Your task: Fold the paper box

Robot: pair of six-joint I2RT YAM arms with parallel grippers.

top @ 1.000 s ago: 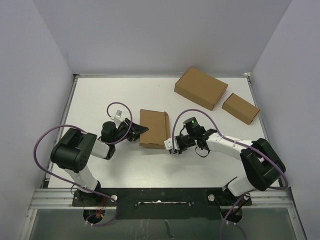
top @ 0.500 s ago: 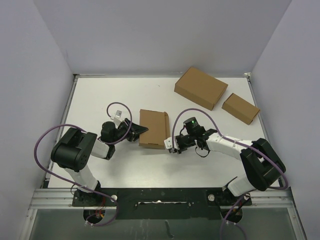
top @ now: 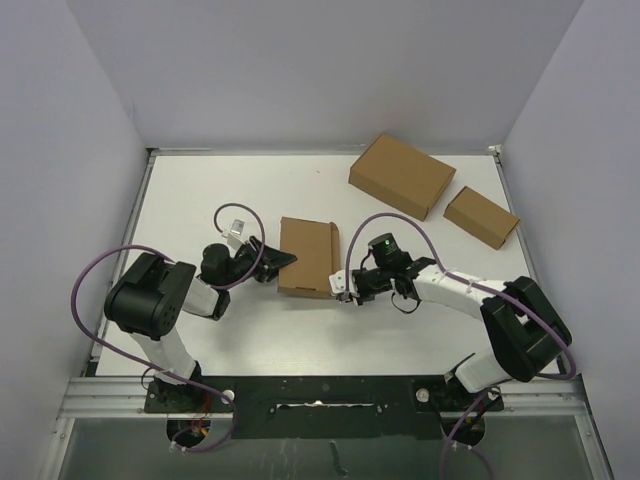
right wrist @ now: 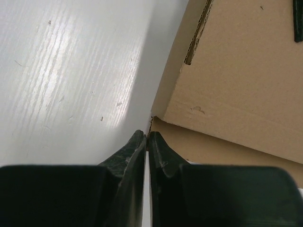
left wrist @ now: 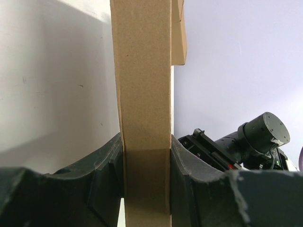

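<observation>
**Three boxes, two arms, one firm grip**

Top view: two brown boxes lie on the white table [top: 200,200] and a third is held above it. The paper box [top: 308,255] is in the middle, with the largest box [top: 402,176] and the smallest box [top: 481,217] at the far right. Two arms flank the paper box, the left gripper [top: 280,262] at its left edge and the right gripper [top: 343,290] at its near right corner.

Left wrist: both fingers clamp the paper box's wall.

Right wrist: the two fingers are pressed together, tips at the box's corner

Robot lab cell: white table [top: 215,190], blank enclosing walls [top: 320,70].
</observation>
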